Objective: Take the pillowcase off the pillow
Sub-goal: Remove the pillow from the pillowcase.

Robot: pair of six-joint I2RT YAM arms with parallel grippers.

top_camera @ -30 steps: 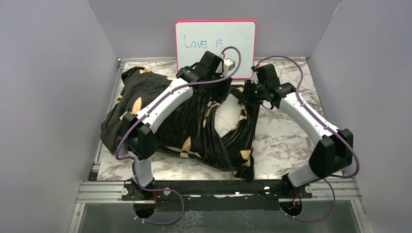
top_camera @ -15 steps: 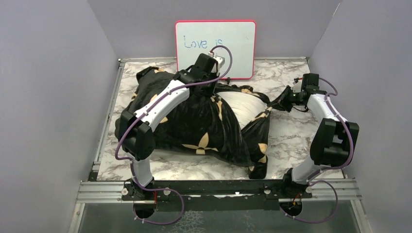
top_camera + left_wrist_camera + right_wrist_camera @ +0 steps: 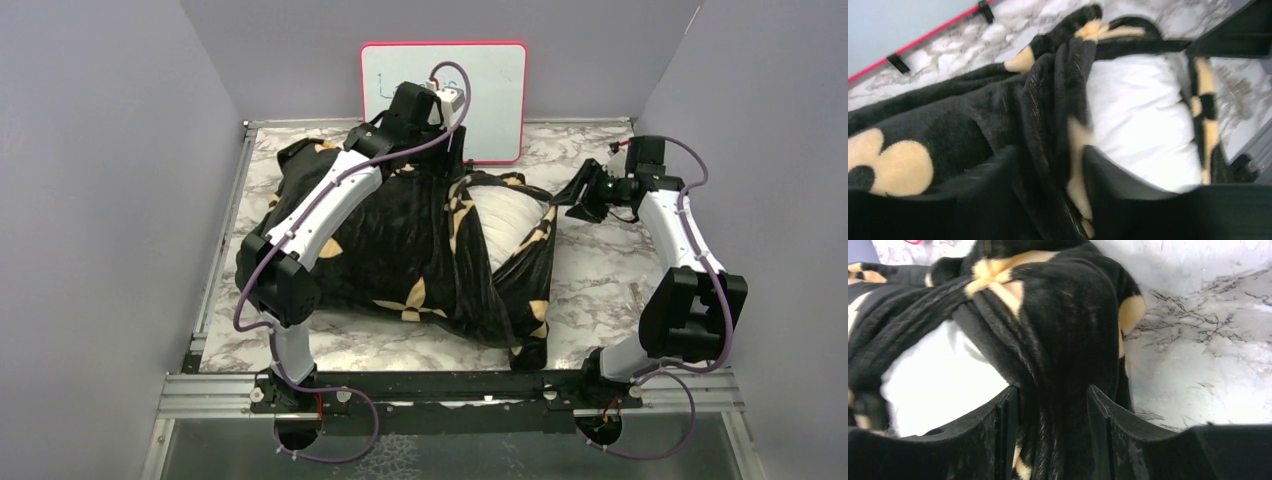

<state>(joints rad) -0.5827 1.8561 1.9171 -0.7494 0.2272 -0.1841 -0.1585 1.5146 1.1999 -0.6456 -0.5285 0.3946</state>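
Noted pillowcase [image 3: 380,240] at worktop [image 3: 600,290] centre, mouth drawn rightward, more pillow [image 3: 505,215] bared than a second before. Found left tool [image 3: 1045,160] and right tool [image 3: 1051,395] half-open astride folds; could not confirm hold. Judged removal barely begun.

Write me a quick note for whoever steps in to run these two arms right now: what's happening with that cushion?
Left end effector: appears half-open around a bunched fold of the pillowcase.
Right end effector: appears half-open around the pillowcase's rim, which is drawn taut to the right.
Pillow: lies on the marble table. A white patch shows through the stretched opening, and the rest is covered.
Done: opening spread apart.
Left: slide the pillowcase fully off.
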